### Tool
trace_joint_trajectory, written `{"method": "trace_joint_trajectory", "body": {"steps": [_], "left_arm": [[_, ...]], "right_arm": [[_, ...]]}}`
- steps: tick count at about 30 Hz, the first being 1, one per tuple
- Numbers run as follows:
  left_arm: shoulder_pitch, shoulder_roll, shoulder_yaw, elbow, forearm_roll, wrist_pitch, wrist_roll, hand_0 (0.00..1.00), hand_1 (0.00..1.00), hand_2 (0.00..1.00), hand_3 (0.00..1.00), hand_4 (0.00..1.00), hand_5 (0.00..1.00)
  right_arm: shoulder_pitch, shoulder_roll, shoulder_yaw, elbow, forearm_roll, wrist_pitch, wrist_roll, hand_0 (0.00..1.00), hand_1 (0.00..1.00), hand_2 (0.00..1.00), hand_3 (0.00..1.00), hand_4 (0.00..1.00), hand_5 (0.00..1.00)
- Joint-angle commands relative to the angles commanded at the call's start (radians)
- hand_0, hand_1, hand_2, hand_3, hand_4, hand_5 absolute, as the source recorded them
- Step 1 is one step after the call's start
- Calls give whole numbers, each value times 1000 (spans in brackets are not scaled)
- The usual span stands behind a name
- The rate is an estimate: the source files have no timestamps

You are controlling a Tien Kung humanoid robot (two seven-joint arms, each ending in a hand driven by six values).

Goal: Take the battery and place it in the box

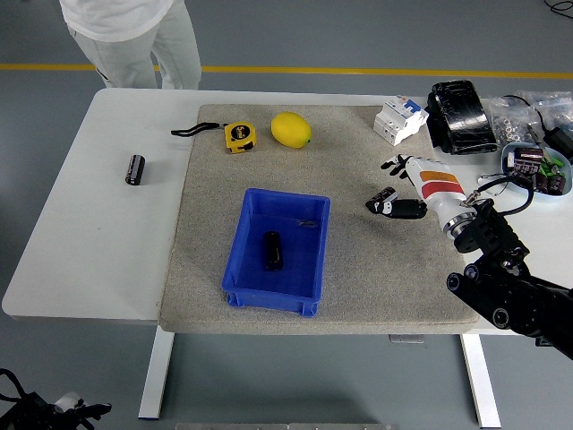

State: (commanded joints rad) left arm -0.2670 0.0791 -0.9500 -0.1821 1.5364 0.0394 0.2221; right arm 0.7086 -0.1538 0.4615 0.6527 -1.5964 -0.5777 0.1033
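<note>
Grey concrete floor with a yellow line surrounds your white worktop (81, 242), which carries a coarse grey mat (376, 287). You have three short black cylindrical batteries to count. One battery (271, 251) already lies inside the blue plastic box (309, 255) at the middle of the mat, so by my reading part of the job is done. A second battery (382, 199) lies on the mat well to the right of the box, and your right hand (405, 190), white with black fingers, is right at it: the thumb (403, 210) lies along its near side and the other fingers spread beyond it. You do not yet have a closed grasp, as far as I can judge; the fingers look apart, and the battery sits on the mat. A third battery (135, 168) lies on bare worktop far to the left, untouched.

What I judge is left for you: close on the near battery, lift it, carry it leftward and drop it in the box.

Beyond these you have one yellow tape measure (238, 136), one yellow lemon (291, 130), one white circuit breaker (398, 119) and one black wrapped pack (458, 115). A person's legs (125, 49) stand at the far left corner. Your left arm is partly in view at the near left corner.
</note>
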Motion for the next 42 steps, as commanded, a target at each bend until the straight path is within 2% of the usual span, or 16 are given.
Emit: {"method": "trace_joint_trajectory", "body": {"steps": [5, 16, 23, 42], "left_arm": [[-6, -3, 7, -1, -4, -1, -1, 563, 530, 616, 600, 585, 641], [-13, -7, 35, -3, -29, -2, -5, 565, 538, 619, 600, 585, 641], [-15, -8, 42, -3, -35, -2, -7, 569, 548, 630, 599, 582, 641], [-23, -9, 57, -6, -46, -4, -8, 572, 552, 641, 600, 579, 642]], "right_arm": [[3, 11, -10, -38, 9, -2, -2, 532, 554, 589, 675, 998, 421], [14, 27, -32, -76, 26, -5, 0, 522, 545, 582, 673, 998, 417], [21, 32, -39, -79, 30, -2, 1, 495, 524, 546, 646, 998, 412], [32, 56, -71, -92, 59, 2, -3, 485, 516, 536, 627, 998, 410]]}}
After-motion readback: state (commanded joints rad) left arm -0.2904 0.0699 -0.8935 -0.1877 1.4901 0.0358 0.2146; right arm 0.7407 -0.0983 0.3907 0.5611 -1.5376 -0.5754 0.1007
